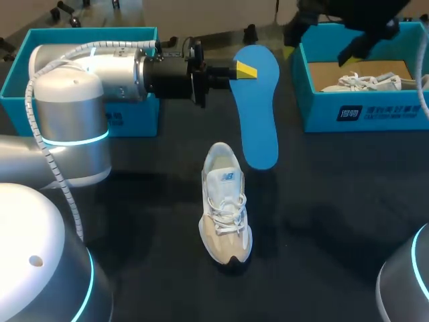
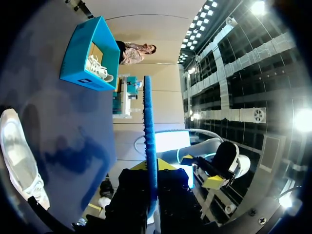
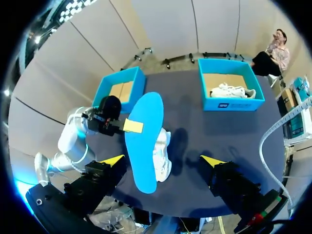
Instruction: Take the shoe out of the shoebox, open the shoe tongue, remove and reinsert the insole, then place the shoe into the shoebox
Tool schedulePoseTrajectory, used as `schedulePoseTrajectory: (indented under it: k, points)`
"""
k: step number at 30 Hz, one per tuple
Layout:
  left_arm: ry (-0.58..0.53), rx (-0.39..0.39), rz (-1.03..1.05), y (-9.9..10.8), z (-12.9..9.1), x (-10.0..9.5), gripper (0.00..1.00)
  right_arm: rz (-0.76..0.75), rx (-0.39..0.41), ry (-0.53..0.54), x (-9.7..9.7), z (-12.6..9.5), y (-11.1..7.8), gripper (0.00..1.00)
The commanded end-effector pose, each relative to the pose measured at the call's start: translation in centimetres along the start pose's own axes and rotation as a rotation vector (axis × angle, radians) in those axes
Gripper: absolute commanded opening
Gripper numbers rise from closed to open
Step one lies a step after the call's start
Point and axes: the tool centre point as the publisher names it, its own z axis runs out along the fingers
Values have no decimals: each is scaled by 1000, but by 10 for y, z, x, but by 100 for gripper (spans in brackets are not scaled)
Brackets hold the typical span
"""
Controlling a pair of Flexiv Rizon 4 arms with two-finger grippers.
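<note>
Surface (image 1: 335, 201): we see a dark tabletop that carries two boxes and one loose shoe.
Left arm (image 1: 74, 87): a thick silver arm comes in from the left and lies level across the far left part of the surface.
Left shoebox (image 1: 17, 74): a blue open box at the far left, partly hidden behind our arm.
Right shoebox (image 1: 375, 111): a blue open box at the far right, with a second white shoe (image 1: 365, 82) lying inside.
Insole (image 1: 258, 127): bright blue, lifted off the surface, running far to near between the boxes, with its near end just right of the shoe's heel.
Shoe (image 1: 226, 208): a white and beige sneaker standing upright near the middle of the surface, outside both boxes, toe pointing near.
Left tool (image 1: 242, 70): clenched on the insole's far end, one finger on each face.
Right tool (image 3: 162, 160): released, fingers spread wide, high above the surface.
</note>
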Motion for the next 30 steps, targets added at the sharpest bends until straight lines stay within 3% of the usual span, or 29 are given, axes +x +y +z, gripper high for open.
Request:
schedulePoseTrajectory:
  k: [1,16,30]
  points:
    - [-4,-1,-1,0,1,0,0,-9,1,215,-11,1,-2,100]
    - [-4,-1,-1,0,1,0,0,-1,-46,458,-25,3,-5,100]
    - [-4,-1,-1,0,1,0,0,4,-58,667,-35,19,-13,100]
